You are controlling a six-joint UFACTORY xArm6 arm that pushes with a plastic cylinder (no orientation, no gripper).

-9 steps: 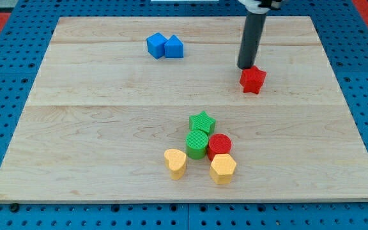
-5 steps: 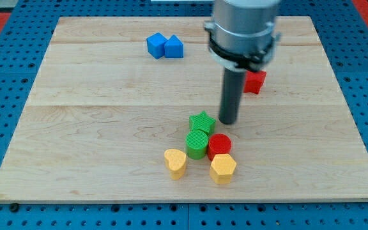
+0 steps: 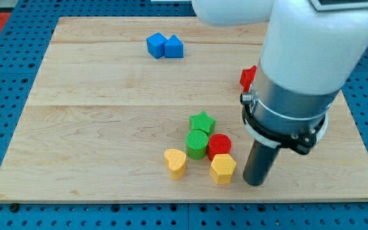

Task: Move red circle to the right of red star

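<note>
The red circle [image 3: 220, 144] lies near the board's bottom middle, touching the green circle [image 3: 197, 144] on its left and the yellow hexagon [image 3: 223, 168] below it. The red star [image 3: 247, 77] sits up at the view's right, mostly hidden behind the arm; only its left edge shows. My tip [image 3: 255, 183] rests on the board just right of the yellow hexagon, below and to the right of the red circle, not touching it.
A green star [image 3: 202, 121] sits above the green circle. A yellow heart [image 3: 176, 162] lies left of the hexagon. Two blue blocks [image 3: 165, 46] stand side by side at the top. The arm's wide body covers the board's right part.
My tip has moved from beside the red star down toward the view's bottom, passing the green star, to a spot right of the yellow hexagon. No block has moved.
</note>
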